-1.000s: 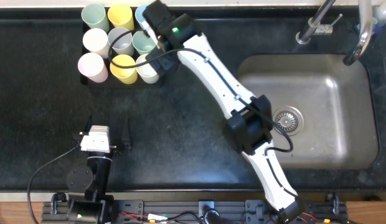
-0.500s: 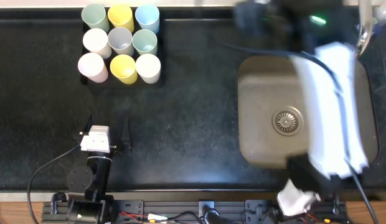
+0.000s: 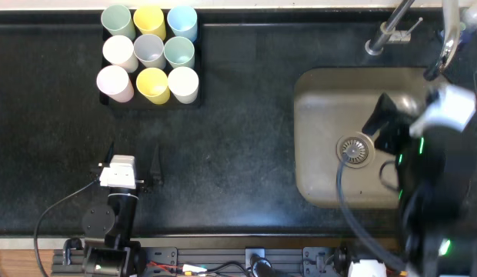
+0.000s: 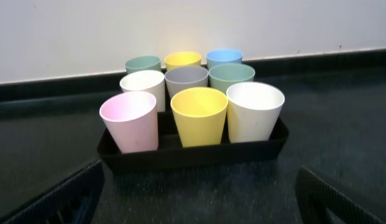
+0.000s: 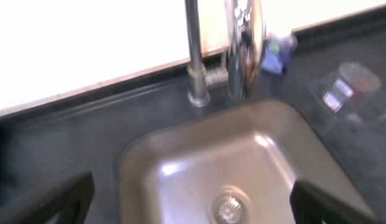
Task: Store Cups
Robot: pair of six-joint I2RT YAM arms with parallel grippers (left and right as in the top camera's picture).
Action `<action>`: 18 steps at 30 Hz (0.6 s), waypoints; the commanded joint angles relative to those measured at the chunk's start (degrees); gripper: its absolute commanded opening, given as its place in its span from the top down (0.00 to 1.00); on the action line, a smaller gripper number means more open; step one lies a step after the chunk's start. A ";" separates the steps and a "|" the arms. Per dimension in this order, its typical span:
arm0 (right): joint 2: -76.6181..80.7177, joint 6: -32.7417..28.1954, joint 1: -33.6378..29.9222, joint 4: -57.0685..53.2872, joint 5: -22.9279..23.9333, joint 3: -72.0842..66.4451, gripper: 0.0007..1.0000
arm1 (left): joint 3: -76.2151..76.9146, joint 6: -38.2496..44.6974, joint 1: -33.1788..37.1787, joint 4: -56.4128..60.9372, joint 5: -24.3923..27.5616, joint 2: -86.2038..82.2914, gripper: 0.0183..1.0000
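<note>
Since all nine little plastic cups (image 3: pixel 148 51), pink, yellow, white, grey, green and blue, stood upright in three rows inside the low black tray (image 4: pixel 193 157), the storing job looked done to me. The tray sat at the far left of the dark counter (image 3: pixel 238 154), close to the back wall. The left gripper (image 3: pixel 135 154) was the nearer one. It faced the tray straight on, with bare counter between them, and its fingers were spread wide with nothing in them. The right gripper (image 5: pixel 193 190) was well apart from the cups, over the shiny steel sink (image 3: pixel 323 177) near the tall metal tap (image 5: pixel 193 56). Its fingers were wide apart too and held nothing. Any reach to the cups would need care near the wall behind them
</note>
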 commanded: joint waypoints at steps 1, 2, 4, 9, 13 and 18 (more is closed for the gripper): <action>-16.04 3.72 2.71 14.64 1.97 -19.08 0.00 | -0.17 1.05 0.17 -0.13 0.59 -0.57 0.00; -20.55 3.69 3.39 18.53 1.99 -24.52 0.00 | -0.17 1.07 0.17 -0.13 0.59 -0.57 0.00; -28.30 3.72 4.52 21.86 1.95 -32.70 0.00 | -0.17 1.07 0.17 -0.13 0.59 -0.57 0.00; -41.94 3.56 7.30 23.19 1.99 -44.65 0.00 | -0.17 1.05 0.17 -0.13 0.59 -0.57 0.00; -39.26 3.69 8.87 25.46 1.55 -45.75 0.00 | -0.17 1.07 0.17 -0.13 0.59 -0.57 0.00; -39.93 3.72 8.15 25.31 1.53 -49.75 0.00 | -0.17 1.07 0.17 -0.13 0.59 -0.57 0.00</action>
